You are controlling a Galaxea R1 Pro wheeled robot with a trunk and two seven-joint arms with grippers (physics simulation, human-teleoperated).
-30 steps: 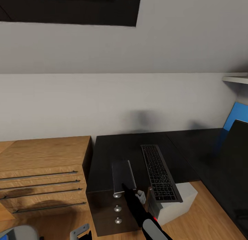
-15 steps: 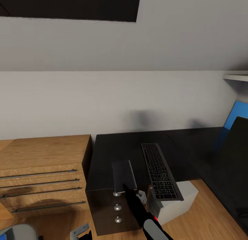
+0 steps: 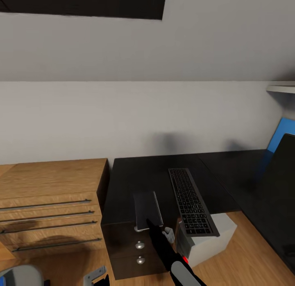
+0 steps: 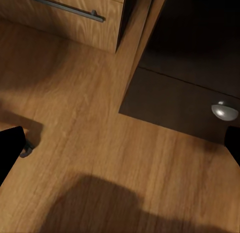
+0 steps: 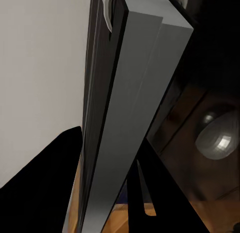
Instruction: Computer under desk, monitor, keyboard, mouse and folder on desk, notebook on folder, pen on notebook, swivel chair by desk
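Glossy black desk (image 3: 151, 175), silver-grey dark-keyed keyboard (image 3: 191, 202), grey notebook (image 3: 147, 210), light-wood chest (image 3: 49, 204).

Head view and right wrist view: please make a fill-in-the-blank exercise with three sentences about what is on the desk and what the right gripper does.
1. The right gripper is shut on the grey ____.
2. The keyboard lies on the black ____, its near end past the edge.
3. The computer stands on the floor below the ____'s near end.

Missing words: notebook; desk; keyboard
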